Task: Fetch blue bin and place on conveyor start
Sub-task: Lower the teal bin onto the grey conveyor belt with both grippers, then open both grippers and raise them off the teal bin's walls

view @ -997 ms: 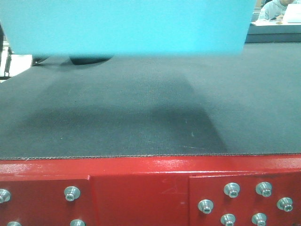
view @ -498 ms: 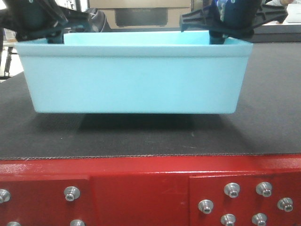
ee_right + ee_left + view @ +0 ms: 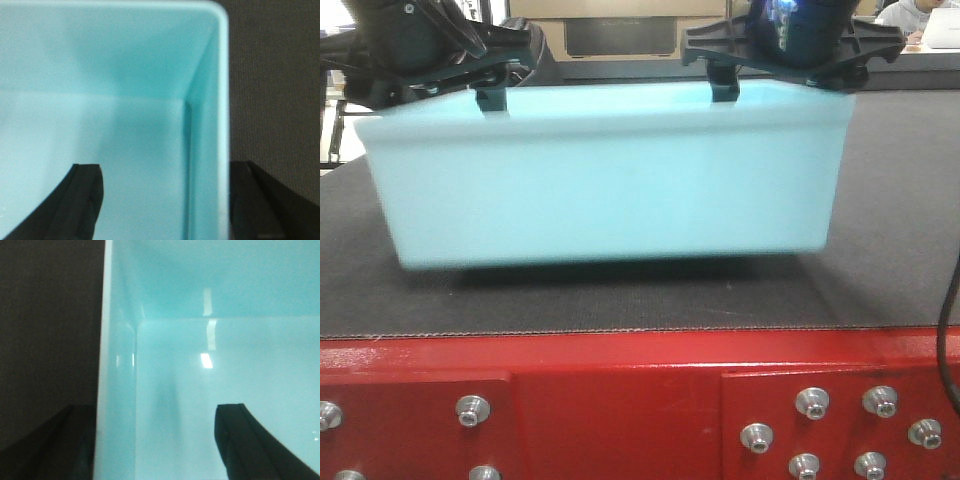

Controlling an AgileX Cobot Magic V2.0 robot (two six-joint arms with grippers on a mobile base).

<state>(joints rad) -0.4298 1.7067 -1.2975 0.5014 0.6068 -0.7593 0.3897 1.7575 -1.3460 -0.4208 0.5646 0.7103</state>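
- bin [image 3: 610,180] sits on/just above belt [image 3: 620,295], near red end panel [image 3: 620,400]
- L gripper [image 3: 155,440] & R gripper [image 3: 162,200] fingers straddle side walls w/ gaps, jaws wide
- risk imo: a finger snags rim on exit, bin tips

One blue bin [image 3: 605,175] sits on one conveyor start [image 3: 620,295], whose dark belt ends at one red panel [image 3: 620,400] along the near edge. Two end effectors are in view, the left end effector [image 3: 430,50] at the far left of the bin and the right end effector [image 3: 790,45] at the far right, each showing two dark fingers in its own wrist view, one finger on either side of a bin wall. The red panel carries ten silver bolts [image 3: 473,410], four on its left part and six on its right, and one seated person [image 3: 910,15] shows at the far right.
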